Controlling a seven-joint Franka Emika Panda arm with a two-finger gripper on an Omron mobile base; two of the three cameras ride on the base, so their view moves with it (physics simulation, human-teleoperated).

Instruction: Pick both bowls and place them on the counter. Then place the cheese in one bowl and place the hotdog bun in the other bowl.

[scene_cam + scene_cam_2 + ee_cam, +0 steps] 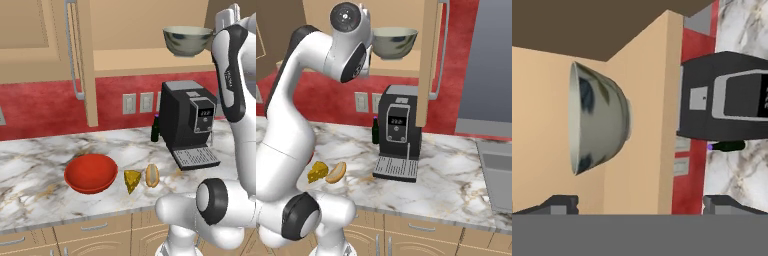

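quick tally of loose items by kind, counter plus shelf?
Bowls: 2, red bowl on the counter, grey-green bowl on the shelf
Cheese: 1
Hotdog bun: 1
Dark bottle: 1
Coffee machine: 1
Total: 6

Wide shallow glossy red bowl (91,173), plain, no pattern. Deeper round bowl (187,41) grey-green outside with darker blotches, pale cream inside. Small wedge of cheese (132,180) yellow-orange; small darker holes are visible. Oval hotdog bun (152,176) tan-brown with a paler centre. Long marble counter (35,165) white with grey, black and gold veins, grey edge. Boxy coffee machine (190,122) black with a grey drip grille. Small bottle (155,129) looks dark green, possibly purple-capped. Back wall (45,105) mottled red. Wooden shelf (145,59) plain tan.
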